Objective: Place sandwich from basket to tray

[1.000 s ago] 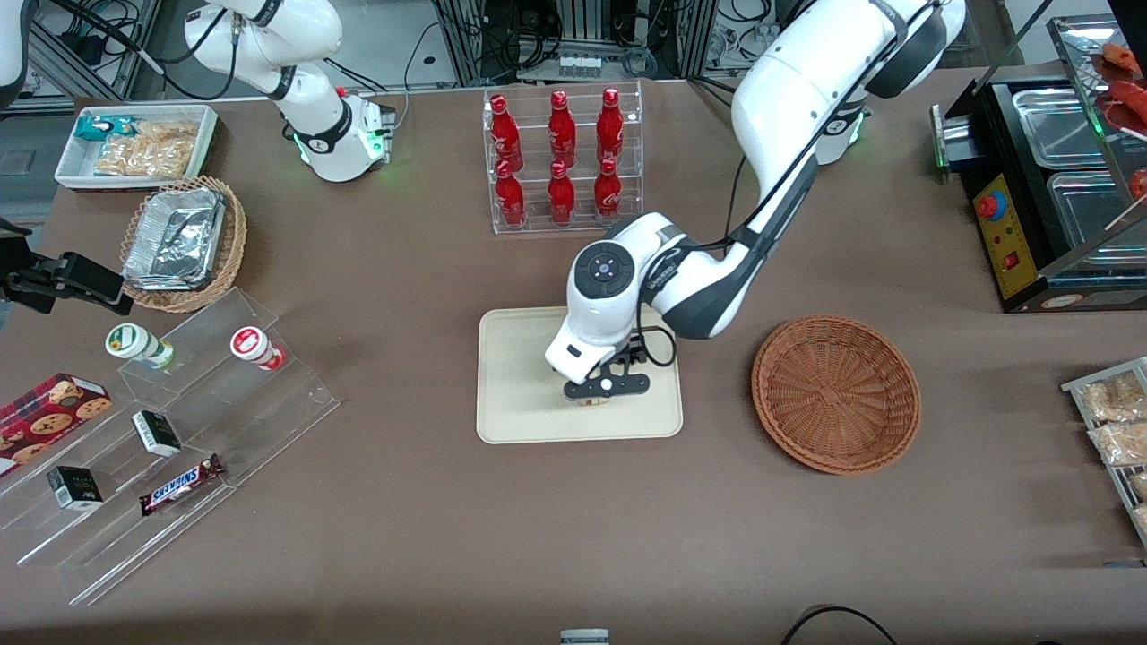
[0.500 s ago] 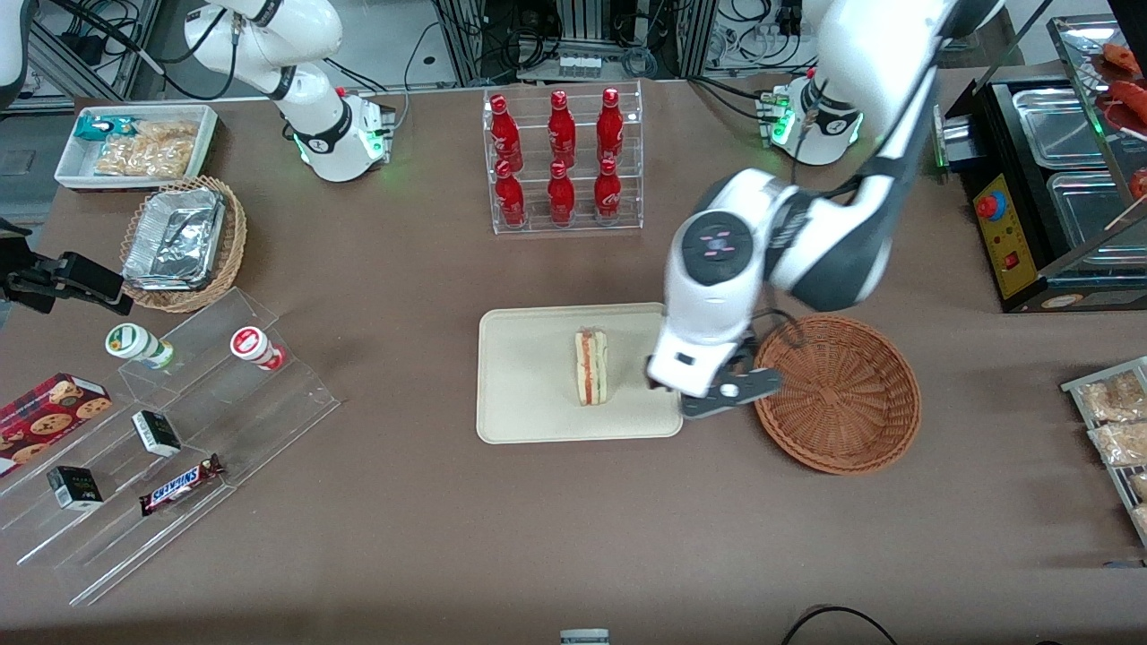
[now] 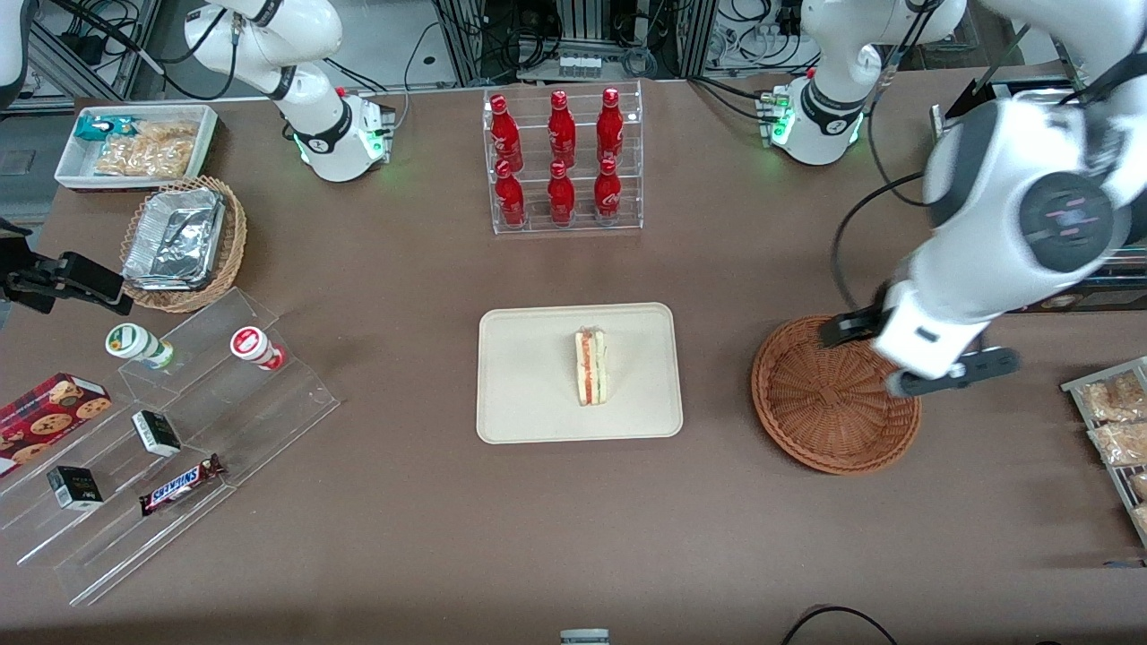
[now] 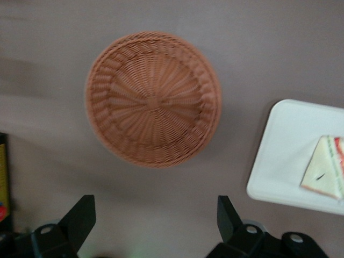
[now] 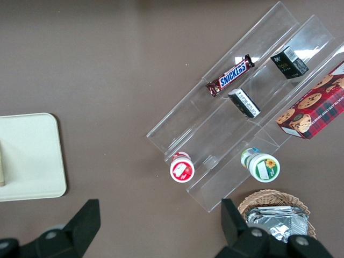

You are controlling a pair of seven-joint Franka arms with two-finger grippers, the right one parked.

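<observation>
The sandwich [image 3: 590, 367] stands on edge on the tray [image 3: 524, 403], a little off the tray's middle toward the working arm's end, with its red and green filling stripe facing up. Bare cream tray shows all around it, and it touches none of the low rim. In the left wrist view the sandwich [image 4: 324, 174] shows its pale face with the filling along one edge, lying on the tray [image 4: 285, 156] near a rounded corner.

The basket [image 3: 811, 421] sits on the brown surface [image 3: 403, 520] toward the working arm's end, apart from the tray, with a strip of bare surface between the two rims. The basket [image 4: 153, 99] holds nothing; its woven floor and rim show whole in the wrist view.

The tool [image 3: 950, 374] hangs above the basket's rim on the side away from the tray, lifted off the surface. Its two fingers [image 4: 79, 221] stand wide apart with nothing between them, only bare surface showing in the gap.

Nearer the front camera than tray and basket, the surface runs open. Farther from the camera than the tray stands a clear rack of red bottles [image 3: 562, 161], well apart from the tray's edge. At the parked arm's end lie clear stepped shelves [image 3: 170, 448] with snacks.
</observation>
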